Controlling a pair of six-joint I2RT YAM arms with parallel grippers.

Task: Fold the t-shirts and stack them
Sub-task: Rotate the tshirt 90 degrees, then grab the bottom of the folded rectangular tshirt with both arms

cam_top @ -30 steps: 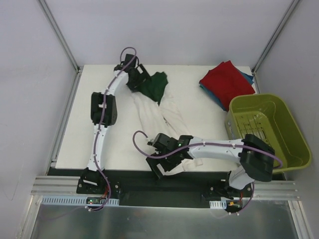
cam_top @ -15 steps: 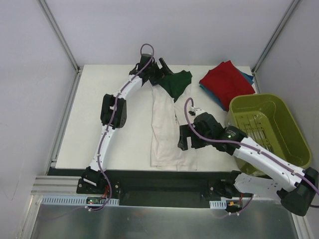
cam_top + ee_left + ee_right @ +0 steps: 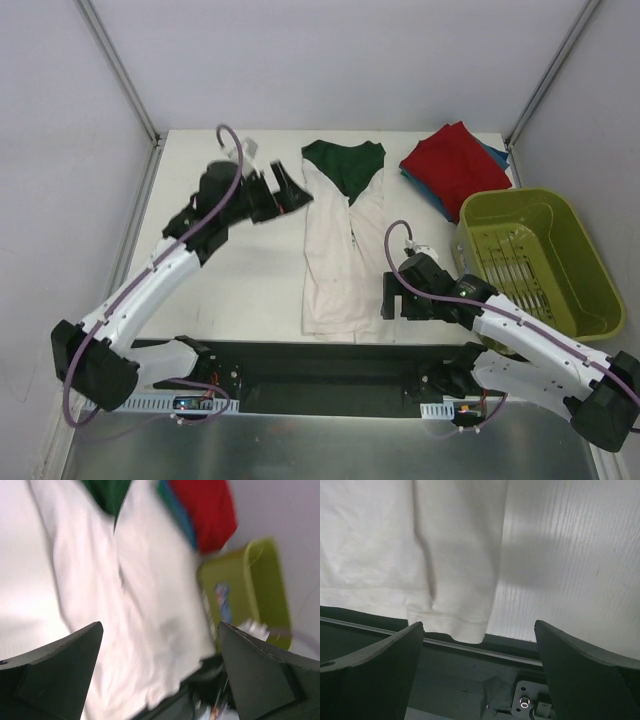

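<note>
op: left gripper point(image 3: 288, 192) sits upper left of centre in the top view, jaws spread wide, empty, just beside the cream-white shirt point(image 3: 335, 260).

obs: and the shirt itself?

op: a long strip down the middle of the table point(image 3: 200, 290), green sleeves point(image 3: 345, 165) folded in at the top, hem over the near edge. right gripper point(image 3: 392, 297) is at lower right of it, jaws wide, holding nothing.

obs: next step?

op: i judge a crosswise fold. i'd pinch both hem corners evenly and lift together so the layers don't slide. red shirt point(image 3: 455, 160) on the teal-blue one point(image 3: 497, 153) waits upper right, by the basket point(image 3: 540, 260).
</note>
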